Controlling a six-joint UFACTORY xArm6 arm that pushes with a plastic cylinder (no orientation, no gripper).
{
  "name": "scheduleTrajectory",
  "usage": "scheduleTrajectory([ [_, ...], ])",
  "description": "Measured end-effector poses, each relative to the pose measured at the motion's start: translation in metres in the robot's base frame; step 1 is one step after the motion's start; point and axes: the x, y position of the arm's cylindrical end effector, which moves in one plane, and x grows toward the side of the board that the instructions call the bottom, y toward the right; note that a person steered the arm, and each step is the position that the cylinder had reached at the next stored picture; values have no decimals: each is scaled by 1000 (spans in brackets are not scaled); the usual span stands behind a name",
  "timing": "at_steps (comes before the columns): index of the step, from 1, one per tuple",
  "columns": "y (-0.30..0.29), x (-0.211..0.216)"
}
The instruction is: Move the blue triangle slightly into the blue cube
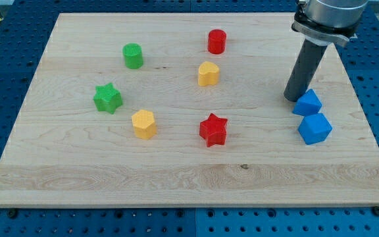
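Observation:
The blue triangle point(307, 103) lies at the view's right on the wooden board point(176, 178). The blue cube point(315, 128) sits just below it, the two nearly touching. My tip point(293, 98) stands on the board right at the triangle's upper left side, touching or almost touching it. The dark rod rises from there to the arm's grey flange at the view's top right.
A red cylinder point(216, 41) and a yellow heart-like block point(208, 74) lie at top centre. A red star point(213, 130) and a yellow hexagon point(143, 124) lie mid-board. A green cylinder point(133, 56) and a green star point(108, 98) lie at the left.

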Motion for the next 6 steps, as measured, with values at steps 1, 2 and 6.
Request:
scheduleTrajectory([
  [1, -8, 16],
  [2, -14, 20],
  [6, 22, 4],
])
